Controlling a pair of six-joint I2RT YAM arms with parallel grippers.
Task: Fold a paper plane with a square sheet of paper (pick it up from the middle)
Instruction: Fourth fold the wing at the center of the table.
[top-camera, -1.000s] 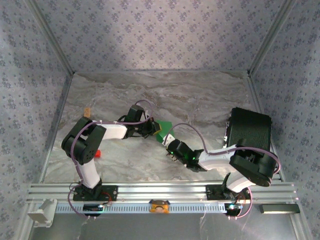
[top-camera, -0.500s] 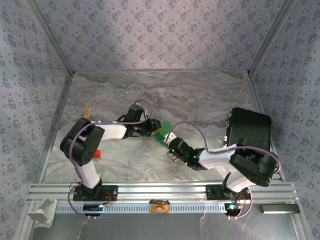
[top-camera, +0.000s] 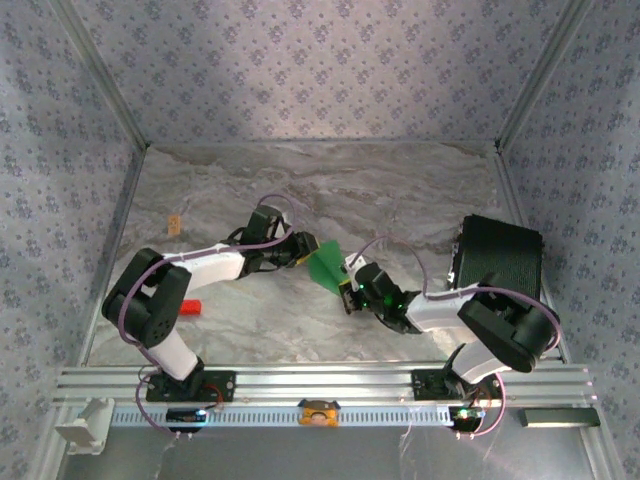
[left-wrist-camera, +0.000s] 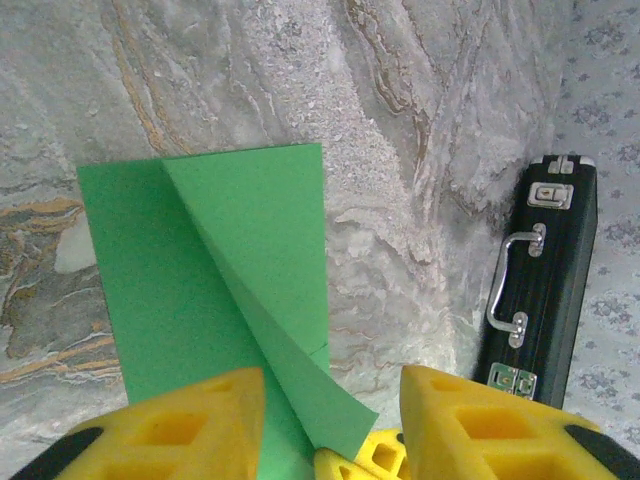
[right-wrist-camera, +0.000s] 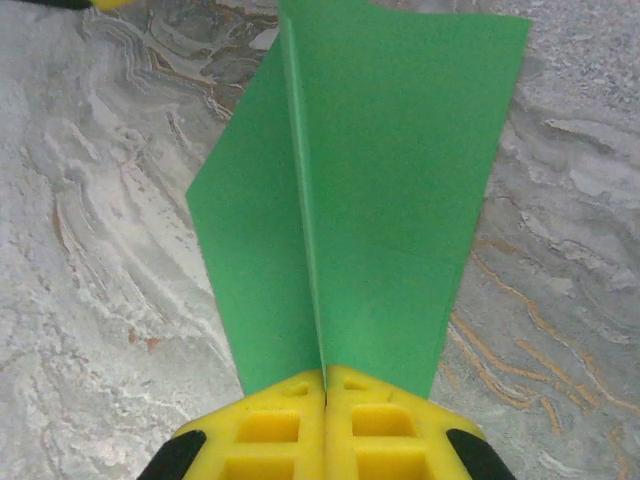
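**Top view.** Paper (top-camera: 325, 266) sits near the middle of the surface (top-camera: 420, 190), between the two arms. Left fingers (top-camera: 303, 249) are at its 10 o'clock edge and right fingers (top-camera: 346, 284) at its 5 o'clock corner. Black case (top-camera: 500, 260) stands at 3 o'clock, well apart. Red block (top-camera: 190, 307) lies at 8 o'clock, near the left arm and not involved. The finger gaps are too small to read from here.

**Left wrist.** Left fingers are apart, one on each side of the near end of the paper (left-wrist-camera: 220, 290), and are not pinching it. One diagonal crease runs from 11 o'clock down to 5 o'clock. The flap on its right lies over the sheet, and its near corner is held in the right fingers. Far edge is straight, the corners square. Case (left-wrist-camera: 540, 300) is at 3 o'clock.

**Right wrist.** Right fingers are pressed together, clamped on the paper (right-wrist-camera: 390, 170) where the crease ends. The crease runs from 12 to 6 o'clock straight into the seam between them. A panel fans out on each side, and the 9 o'clock one is in shade. The surface shows beyond both panels. Whether the sheet is lifted clear of it I cannot tell.

**Progress.** My read is early. One crease is made and held. There is no pointed nose, no narrow dart and no wings. The corner folds and the wing folds are all left to do, and the flap likely needs pressing flat first.
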